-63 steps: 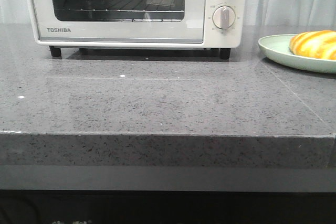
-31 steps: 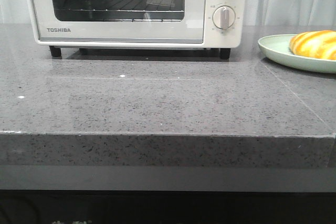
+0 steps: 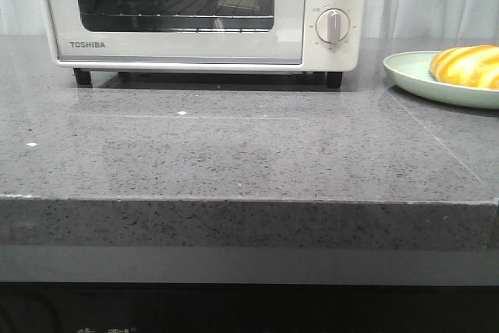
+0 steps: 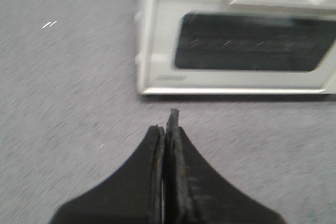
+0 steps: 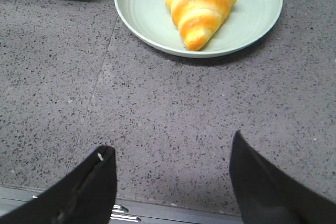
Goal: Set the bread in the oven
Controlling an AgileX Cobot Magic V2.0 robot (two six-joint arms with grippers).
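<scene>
1. Glossy and golden-orange with paler yellow stripes, the bread (image 5: 199, 8) lies on a pale green plate (image 5: 139, 9) — on the grey desk (image 3: 234, 154).
2. Beside it stands the oven (image 3: 203, 13), door closed.
3. Left hand (image 4: 167, 129) clenched, empty; right hand (image 5: 170, 174) released — both above the desk.

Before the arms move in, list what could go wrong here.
1. The oven door is shut; carrying the bread over first would probably leave it blocked.
2. The bread lies loose on a shallow plate; a grasp may push the plate or roll the bread off.
</scene>
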